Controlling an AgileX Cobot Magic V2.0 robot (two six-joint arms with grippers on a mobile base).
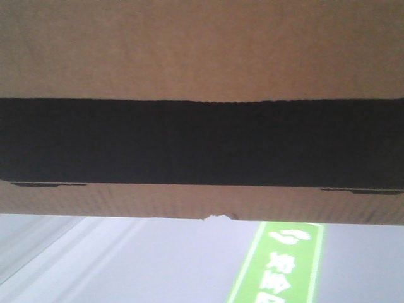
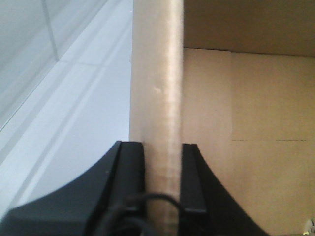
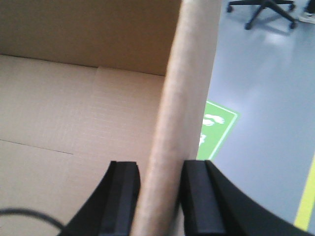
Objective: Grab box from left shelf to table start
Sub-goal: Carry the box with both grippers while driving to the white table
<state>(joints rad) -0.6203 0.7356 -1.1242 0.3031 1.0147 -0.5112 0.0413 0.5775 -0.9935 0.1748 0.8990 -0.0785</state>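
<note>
A: Looks how?
B: Brown corrugated box (image 1: 202, 57), crossed by a wide black band (image 1: 202, 142) from side to side. Nicked at the lower edge near the middle. Plain bare cardboard inside, as seen from both wrists.
A: Lies which way?
B: Runs lengthwise left to right across the front view, with the band level. Opens toward the wrist cameras.
A: Sits where?
B: Hangs close before the front camera, filling the upper part of the view, above grey floor (image 1: 158, 271) and a green sign (image 1: 284, 265) with white footprints. Held up between both arms, one at each end wall.
A: Gripped how?
B: Clamped at the left wall by the left gripper (image 2: 161, 152), black fingers (image 2: 130, 167) pressed on from outside and inside. Pinched the same way at the right wall by the right gripper (image 3: 160, 172), with floor, a yellow line (image 3: 306, 196) and a chair base (image 3: 268, 10) beyond.
</note>
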